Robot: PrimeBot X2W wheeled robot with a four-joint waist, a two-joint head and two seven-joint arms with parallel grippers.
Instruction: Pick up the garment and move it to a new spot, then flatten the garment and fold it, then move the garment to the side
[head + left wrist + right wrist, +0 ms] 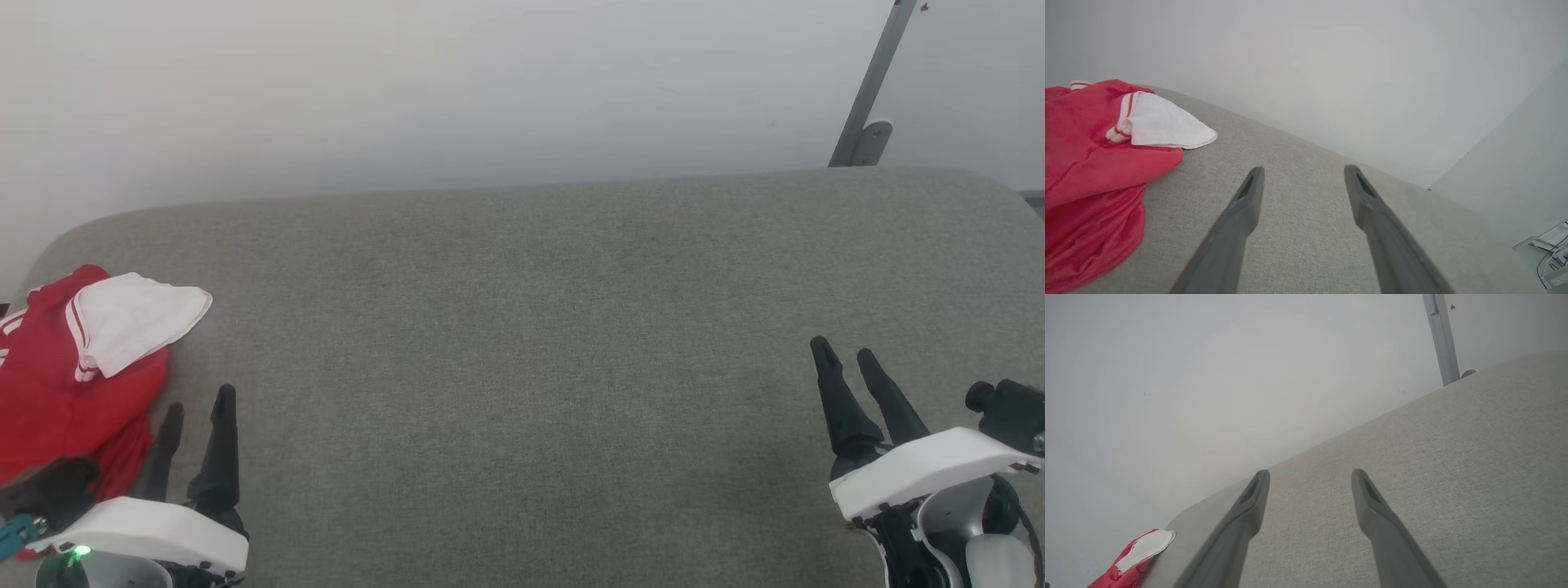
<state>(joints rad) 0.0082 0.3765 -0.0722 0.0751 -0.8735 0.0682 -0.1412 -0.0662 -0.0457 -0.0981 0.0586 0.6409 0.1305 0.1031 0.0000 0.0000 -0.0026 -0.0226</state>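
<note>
One crumpled red garment (pixel 57 384) shows a white sleeve.

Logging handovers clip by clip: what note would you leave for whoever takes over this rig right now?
Left gripper: open, empty, beside the red soft-fabric jersey shirt with white sleeves and striped trim.
Right gripper: open, empty, over the right end of the grey fabric-covered surface.
Shirt: bunched at the surface's left end, one white sleeve on top.
Done: nothing evident; it looks neither flattened nor folded.
Left: pick it up, move it, flatten, fold, set aside.
</note>
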